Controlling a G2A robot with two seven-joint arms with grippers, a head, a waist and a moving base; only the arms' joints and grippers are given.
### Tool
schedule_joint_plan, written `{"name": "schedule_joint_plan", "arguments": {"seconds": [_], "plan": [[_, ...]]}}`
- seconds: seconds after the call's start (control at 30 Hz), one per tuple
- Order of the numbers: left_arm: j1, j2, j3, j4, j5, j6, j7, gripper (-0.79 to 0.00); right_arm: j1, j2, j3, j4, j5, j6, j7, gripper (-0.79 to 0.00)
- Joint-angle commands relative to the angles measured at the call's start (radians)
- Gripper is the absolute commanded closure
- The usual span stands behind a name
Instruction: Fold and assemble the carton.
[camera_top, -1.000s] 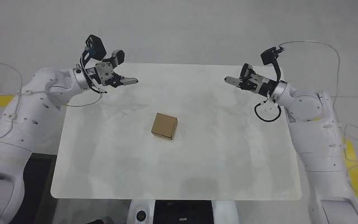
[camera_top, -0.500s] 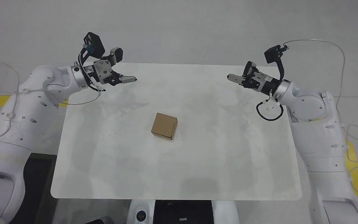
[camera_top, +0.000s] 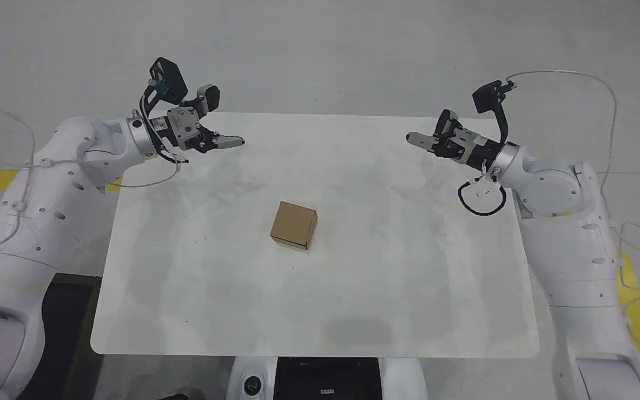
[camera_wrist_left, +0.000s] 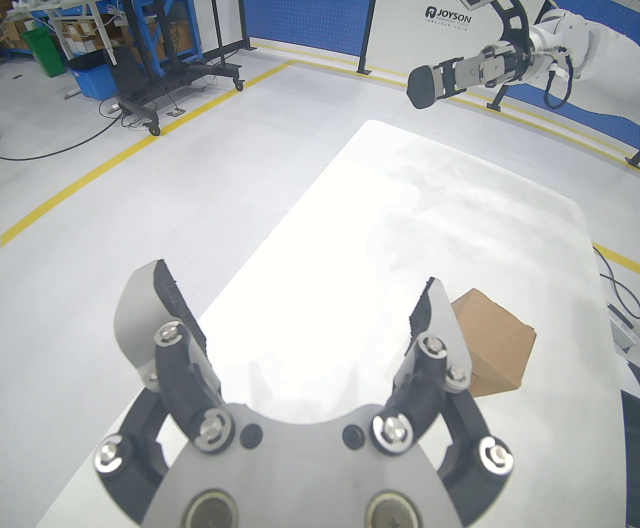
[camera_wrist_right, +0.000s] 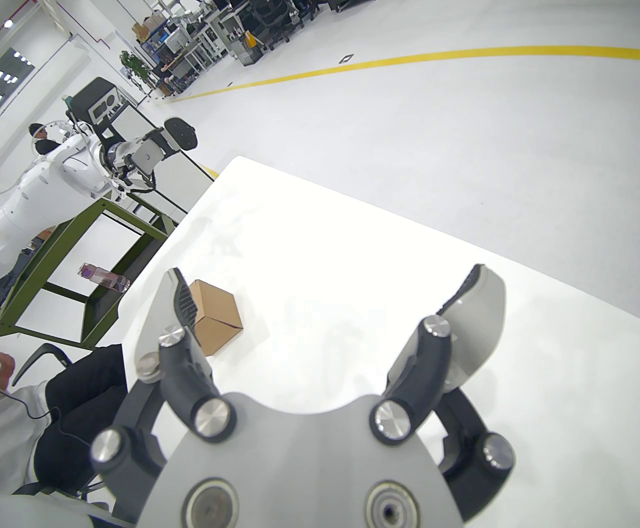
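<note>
A small brown carton (camera_top: 294, 225) stands closed as a box near the middle of the white table (camera_top: 400, 300); it also shows in the left wrist view (camera_wrist_left: 495, 345) and the right wrist view (camera_wrist_right: 215, 315). My left gripper (camera_top: 228, 143) hangs open over the far left corner of the table, well away from the carton, with nothing between its fingers (camera_wrist_left: 170, 300). My right gripper (camera_top: 415, 140) is open over the far right part of the table, also apart from the carton and holding nothing (camera_wrist_right: 325, 285).
Bare white tabletop surrounds the carton on all sides. Beyond the table edges lies a light floor with yellow lines (camera_wrist_left: 75, 185). A green metal frame (camera_wrist_right: 90, 260) stands off the table's left side.
Both arms have drawn back a little toward the far table corners over the last second, the right one slightly to the right. The carton has not moved.
</note>
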Motion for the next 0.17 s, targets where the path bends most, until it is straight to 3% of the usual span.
{"name": "schedule_joint_plan", "arguments": {"seconds": [0.0,0.13], "plan": [[0.000,0.000,0.000,0.000,0.000,0.000,0.000,-0.785,0.000,0.000,0.000,0.000,0.000,0.000,0.000,-0.785],[0.000,0.000,0.000,0.000,0.000,0.000,0.000,-0.784,0.000,0.000,0.000,0.000,0.000,0.000,0.000,-0.785]]}}
